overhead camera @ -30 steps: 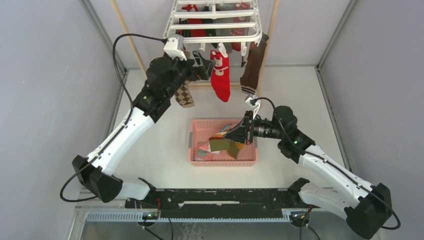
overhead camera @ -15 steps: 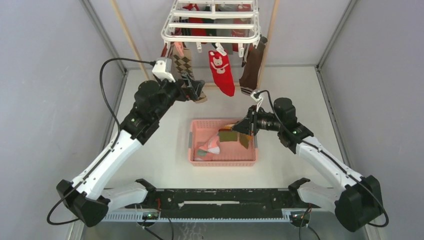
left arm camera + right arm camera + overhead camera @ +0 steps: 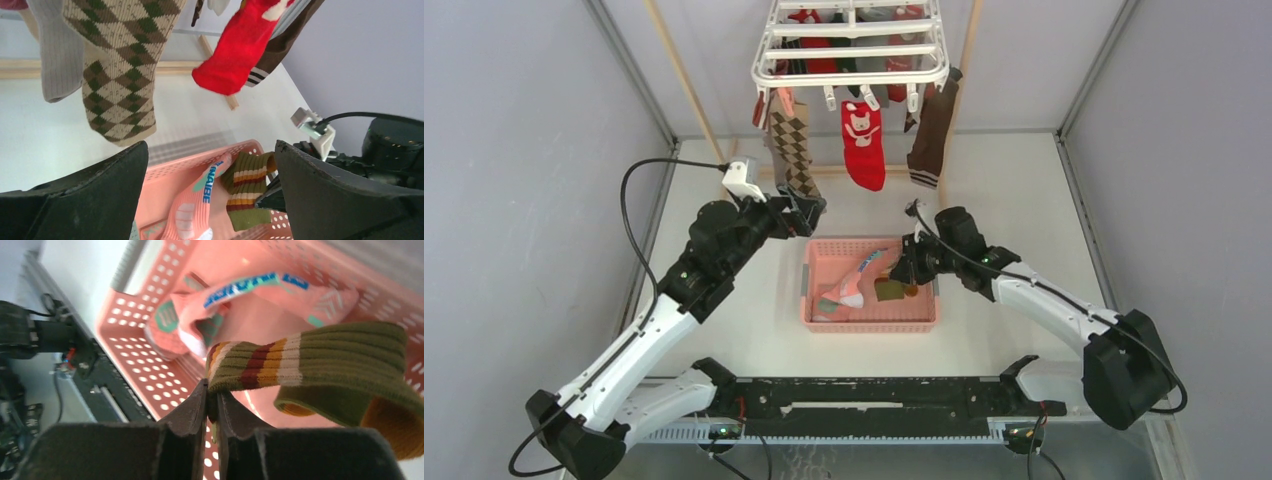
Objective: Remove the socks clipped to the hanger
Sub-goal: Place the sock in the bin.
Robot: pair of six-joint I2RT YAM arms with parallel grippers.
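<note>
The white hanger (image 3: 849, 50) hangs at the back with socks clipped to it: a brown argyle one (image 3: 792, 150), a red one (image 3: 864, 145) and a dark brown one (image 3: 929, 130). More socks hang behind them. My left gripper (image 3: 809, 215) is open and empty, below the argyle sock (image 3: 122, 75) and off the basket's back left corner. My right gripper (image 3: 904, 275) is shut on the edge of a green striped sock (image 3: 310, 360), low inside the pink basket (image 3: 869, 318). A pink sock (image 3: 854, 285) lies in the basket.
Light wooden poles (image 3: 686, 85) (image 3: 969, 40) stand on either side of the hanger. Grey walls close in left, right and back. A black rail (image 3: 854, 395) runs along the near edge between the arm bases.
My left arm has drawn back and down from the hanger, its gripper still open. My right gripper has lowered the green striped sock into the basket.
</note>
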